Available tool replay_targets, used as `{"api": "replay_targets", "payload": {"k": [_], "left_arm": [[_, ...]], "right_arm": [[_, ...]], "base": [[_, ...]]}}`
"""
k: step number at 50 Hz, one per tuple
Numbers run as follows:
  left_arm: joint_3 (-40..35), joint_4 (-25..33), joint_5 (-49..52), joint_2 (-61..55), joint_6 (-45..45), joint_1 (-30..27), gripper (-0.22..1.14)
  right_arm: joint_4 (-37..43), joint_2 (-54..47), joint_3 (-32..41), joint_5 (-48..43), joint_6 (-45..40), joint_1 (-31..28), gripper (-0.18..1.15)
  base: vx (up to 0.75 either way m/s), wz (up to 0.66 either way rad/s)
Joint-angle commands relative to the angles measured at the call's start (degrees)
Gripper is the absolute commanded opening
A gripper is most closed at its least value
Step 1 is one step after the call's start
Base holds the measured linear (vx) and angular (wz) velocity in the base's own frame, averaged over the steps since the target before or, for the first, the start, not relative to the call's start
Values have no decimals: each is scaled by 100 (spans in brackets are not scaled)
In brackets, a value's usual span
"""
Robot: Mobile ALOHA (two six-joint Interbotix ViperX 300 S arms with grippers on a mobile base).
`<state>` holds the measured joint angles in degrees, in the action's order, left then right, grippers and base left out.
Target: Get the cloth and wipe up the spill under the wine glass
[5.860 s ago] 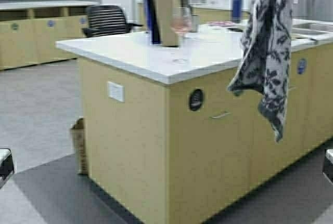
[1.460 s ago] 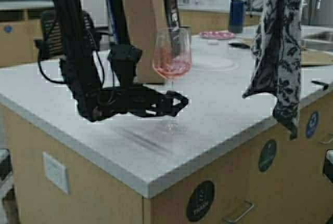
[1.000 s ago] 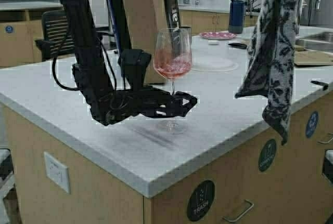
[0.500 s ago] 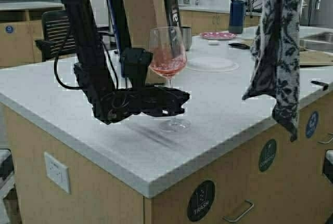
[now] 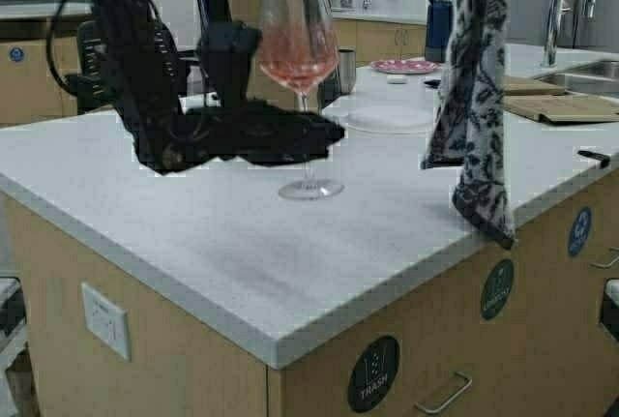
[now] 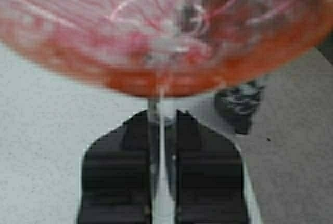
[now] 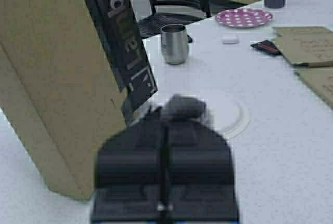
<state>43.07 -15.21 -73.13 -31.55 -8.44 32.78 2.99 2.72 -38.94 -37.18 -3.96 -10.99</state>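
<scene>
My left gripper (image 5: 324, 134) is shut on the stem of the wine glass (image 5: 295, 40) and holds it upright, its round foot raised just off the white counter (image 5: 242, 272). In the left wrist view the black fingers (image 6: 200, 151) clamp the thin stem under the pink bowl (image 6: 166, 37). The leaf-print cloth (image 5: 474, 98) hangs to the right of the glass, its lower corner near the counter's front edge. It is pinched at the top in my shut right gripper (image 7: 166, 122). A dark bunch of the cloth (image 7: 182, 107) shows at the fingertips. I cannot make out a spill.
A tall cardboard box (image 7: 52, 78) stands behind the glass. A metal cup (image 5: 345, 71), a white plate (image 5: 387, 119), a pink dotted plate (image 7: 243, 17) and a blue bottle (image 5: 439, 13) sit farther back. Cutting boards (image 5: 561, 105) and a sink lie at the far right.
The left gripper has raised the wine glass up and slightly left, lifting its foot off the counter. The hanging cloth has swung left, closer to the glass.
</scene>
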Motion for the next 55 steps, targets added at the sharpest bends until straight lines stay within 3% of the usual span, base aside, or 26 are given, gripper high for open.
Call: {"api": "replay_targets", "payload": {"k": [1,13,25,42,49,55], "left_arm": [[466,-9,-18,879,0,9,8],[1107,141,536,2241,-18,9,7],[1143,272,1494,3665,-26,9,7],[686,536,2892,5063,18,-9,7],[545,545,3041,5238,26,-18,7],[457,545,3041,5221,26,-18,7]], "right_arm": [[0,-422,527,-97,-352,-88,6],[-70,-1556,1072,-255,-712,-492,6],[-185,-2540,1371,-264,-756,-1257,6],[-185,-3595,1635,-255,-765,-3015,6],[-185,-3858,1846,-255,-738,-3867,6],[-185,-3876,2004,-246,-729,-4210,6]], "base": [[0,0],[0,0],[0,0],[0,0],[0,0],[0,0]]}}
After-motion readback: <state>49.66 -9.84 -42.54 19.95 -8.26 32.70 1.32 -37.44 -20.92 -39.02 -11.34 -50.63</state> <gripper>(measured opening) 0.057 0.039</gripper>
